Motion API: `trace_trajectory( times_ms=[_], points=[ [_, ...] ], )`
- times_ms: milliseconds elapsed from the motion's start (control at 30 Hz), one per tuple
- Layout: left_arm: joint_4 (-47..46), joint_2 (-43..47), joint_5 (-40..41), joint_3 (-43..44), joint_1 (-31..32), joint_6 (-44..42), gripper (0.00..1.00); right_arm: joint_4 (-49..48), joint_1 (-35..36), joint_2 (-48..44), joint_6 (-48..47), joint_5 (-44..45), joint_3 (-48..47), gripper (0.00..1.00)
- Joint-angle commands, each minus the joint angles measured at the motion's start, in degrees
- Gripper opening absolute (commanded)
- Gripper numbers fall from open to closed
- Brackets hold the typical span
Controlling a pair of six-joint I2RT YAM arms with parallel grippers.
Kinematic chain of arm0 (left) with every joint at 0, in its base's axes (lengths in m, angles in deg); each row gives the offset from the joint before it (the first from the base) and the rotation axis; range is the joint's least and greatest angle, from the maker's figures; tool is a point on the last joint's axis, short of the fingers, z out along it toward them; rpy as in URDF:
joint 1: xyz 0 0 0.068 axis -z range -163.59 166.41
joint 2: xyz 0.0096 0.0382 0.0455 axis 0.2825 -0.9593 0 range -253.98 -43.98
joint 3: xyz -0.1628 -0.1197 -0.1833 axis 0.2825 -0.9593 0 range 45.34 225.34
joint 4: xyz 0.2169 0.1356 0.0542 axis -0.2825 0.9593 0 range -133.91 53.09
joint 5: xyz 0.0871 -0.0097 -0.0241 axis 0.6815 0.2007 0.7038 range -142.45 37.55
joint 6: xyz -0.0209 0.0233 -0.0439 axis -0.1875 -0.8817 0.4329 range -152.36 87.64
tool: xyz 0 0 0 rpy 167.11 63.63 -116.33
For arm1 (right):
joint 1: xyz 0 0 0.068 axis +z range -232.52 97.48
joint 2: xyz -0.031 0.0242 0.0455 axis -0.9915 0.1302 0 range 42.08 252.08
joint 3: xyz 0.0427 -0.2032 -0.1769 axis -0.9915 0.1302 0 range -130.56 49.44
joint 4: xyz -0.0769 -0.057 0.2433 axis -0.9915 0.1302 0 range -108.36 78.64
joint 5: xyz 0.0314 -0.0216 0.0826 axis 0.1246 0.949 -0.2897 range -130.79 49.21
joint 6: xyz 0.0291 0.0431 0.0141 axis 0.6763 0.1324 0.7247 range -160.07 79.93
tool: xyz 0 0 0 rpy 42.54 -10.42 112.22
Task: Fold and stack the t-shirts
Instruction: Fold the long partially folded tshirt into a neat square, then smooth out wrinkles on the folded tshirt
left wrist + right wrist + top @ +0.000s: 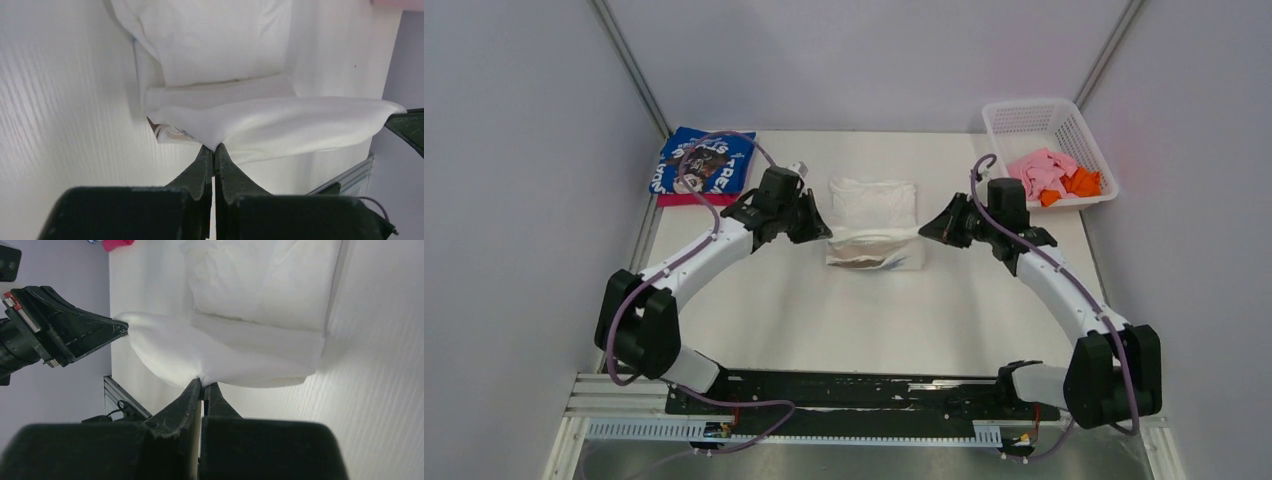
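Top view: the fold of the white tee [874, 205] is the step in hand. The left gripper [825, 231] and right gripper [923, 231] face each other across the tee. Each has its jaws at one side edge of the near flap, so the cloth spans the gap between them. The far part of the tee lies flat on the table [874, 320] beyond the jaws. Both arms reach forward from their bases and bend inward at the elbow, wrists turned toward the centre line. A blue tee [704, 162] on a magenta tee [686, 200] lies behind and outboard of the left jaws. A basket [1024, 118] holding a pink tee [1042, 168] and an orange tee [1081, 183] stands behind and outboard of the right jaws. Left wrist view: the jaws are clamped together on a pinch of white cloth, which rises off the table just ahead of the tips and stretches across to the opposite gripper at the right edge. Right wrist view: the jaws are likewise closed on the cloth edge, and the lifted flap runs from their tips to the left gripper's tips opposite. Judged step: a half-fold, near flap over far part. The next move appears to call for both grippers to carry the flap forward together, level and taut, then let go with edges aligned. Stacking on the blue tee would follow.
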Motion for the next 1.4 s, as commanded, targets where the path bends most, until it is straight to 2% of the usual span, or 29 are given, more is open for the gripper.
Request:
trace_trajectory(
  times_ms=[0,100,133,433,600,867,933,967,1000,1033,1067,1100,1133,1267,1367],
  points=[
    [-1.79,-5.43,0.67,9.92,-3.16,-2.76,0.0,-4.38,-2.95,6.83,-2.66,-3.55,-9.1,0.0],
    [-0.62,-9.02,1.21,14.85,-4.4,-3.66,0.0,-4.8,-4.82,11.88,-2.91,-5.29,-13.61,0.0],
    [-0.1,-12.41,1.61,18.77,-5.67,-3.82,0.0,-5.07,-5.95,16.47,-2.94,-7.29,-17.05,0.0],
    [0.49,-23.72,3.25,28.96,-8.62,-4.16,0.0,-5.62,-8.42,31.61,-3.73,-10.42,-30.21,0.0],
    [1.08,-29.53,7.4,34.58,-8.85,-4.0,0.0,-5.92,-8.89,39.24,-4.16,-9.06,-35.47,0.0],
    [-0.09,-40.67,9.44,42.7,-9.04,-3.41,0.02,-6.27,-9.15,49.97,-6.32,-4.19,-42.51,0.01],
    [0.85,-43.24,9.14,46.11,-9.15,-4.01,0.14,-6.27,-9.28,52.67,-6.9,-4.53,-45.45,0.09],
    [1.63,-43.99,8.86,48.58,-9.21,-4.75,0.31,-6.21,-9.39,53.97,-7.07,-4.94,-47.31,0.19],
    [2.15,-45.35,8.81,50.03,-9.24,-5.38,0.43,-5.91,-9.41,54.9,-7.3,-5.37,-49.23,0.4],
    [3.4,-45.84,8.73,52.81,-9.26,-5.61,0.75,-5.31,-9.38,55.52,-7.73,-6.01,-50.96,0.64],
    [3.92,-46.36,8.66,53.95,-9.28,-6.01,0.94,-4.58,-9.4,55.68,-7.92,-6.29,-52.3,0.8],
    [4.7,-46.39,8.47,55.53,-9.27,-6.06,0.97,-3.94,-9.34,55.23,-8.06,-5.99,-52.75,0.92],
    [4.88,-45.77,8.31,55.79,-9.27,-6.06,0.99,-3.8,-9.26,54.27,-8.33,-5.65,-52.33,0.99],
    [-0.06,-39.37,3.77,48.95,-9.14,-5.04,1.0,-3.77,-8.55,48.17,-8.85,-3.74,-45.68,1.0],
    [-8.19,-35.4,-3.92,40.54,-8.68,-4.27,1.0,-4.98,-7.66,44.16,-8.48,-4.89,-40.58,1.0]
  ],
)
